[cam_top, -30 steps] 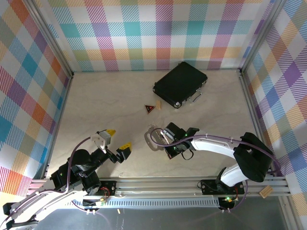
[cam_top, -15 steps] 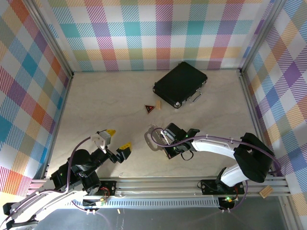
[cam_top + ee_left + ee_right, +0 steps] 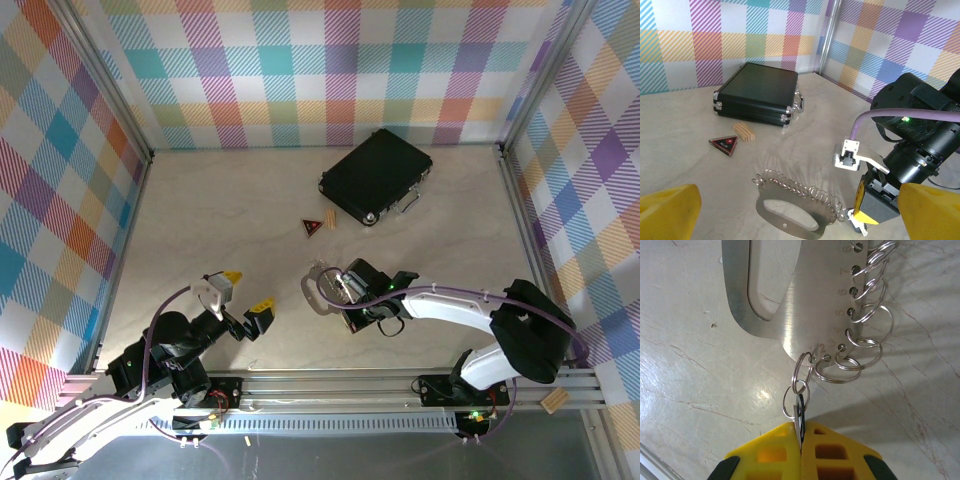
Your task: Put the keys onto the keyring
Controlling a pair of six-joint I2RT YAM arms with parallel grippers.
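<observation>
The keyring [image 3: 805,315] is a flat silvery oval plate with a row of wire rings along one edge. It lies on the table centre [image 3: 322,285], in front of my left wrist camera [image 3: 822,214]. The keys [image 3: 799,415] show edge-on as a thin black and silver blade. My right gripper [image 3: 801,427] is shut on them, low at the plate's end [image 3: 345,293]. A small ring on the keys is linked through the plate's first ring. My left gripper [image 3: 247,290] hovers open to the left of the keyring, holding nothing; its yellow fingers [image 3: 667,212] frame the plate.
A black case [image 3: 376,175] with metal latches lies at the back. A red-and-black triangular tag [image 3: 312,227] and a small wooden block [image 3: 329,218] sit between the case and the keyring. Plaid walls close three sides, and a metal rail [image 3: 330,385] runs along the near edge.
The right gripper has shifted very slightly by the keyring's end, still shut on the keys. The left arm has not moved.
</observation>
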